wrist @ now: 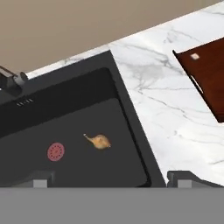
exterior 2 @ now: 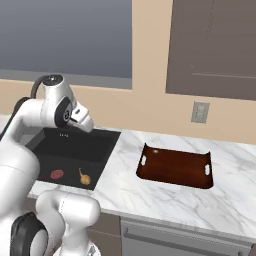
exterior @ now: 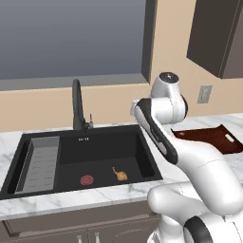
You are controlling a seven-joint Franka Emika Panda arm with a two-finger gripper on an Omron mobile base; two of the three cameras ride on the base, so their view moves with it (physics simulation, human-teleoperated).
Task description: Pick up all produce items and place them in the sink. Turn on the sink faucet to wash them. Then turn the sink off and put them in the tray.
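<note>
The onion-like bulb [wrist: 101, 141] lies on the floor of the black sink [wrist: 127, 109], just right of the round red drain [wrist: 56, 151], in the lower middle of the hand view. In the left base view it sits at the lower centre of the basin [exterior: 120, 174]; in the right base view it is at the lower left [exterior 2: 84, 177].

It looks small, light and firm, with a rounded golden-brown body and a thin stalk pointing to the upper left in the hand view. The skin is probably smooth, so it may roll or squirt out of a pinch on the hard basin floor. My judgement is that the best hold is across the widest part of the round body, coming straight down; the stalk looks too thin and weak to carry it.

The claw [wrist: 112, 177] is spread wide and holds nothing; its two dark tips rise at the bottom of the hand view. The bulb is apart from the tips, above them in that frame and slightly left of the gap's middle. The claw hangs well above the basin.

The dark faucet [exterior: 77, 105] stands at the back rim of the sink, upper left of the bulb in the left base view. The reddish-brown tray [exterior 2: 176, 167] rests on the marble desk [exterior 2: 125, 185] to the right of the sink, well apart from the bulb.
</note>
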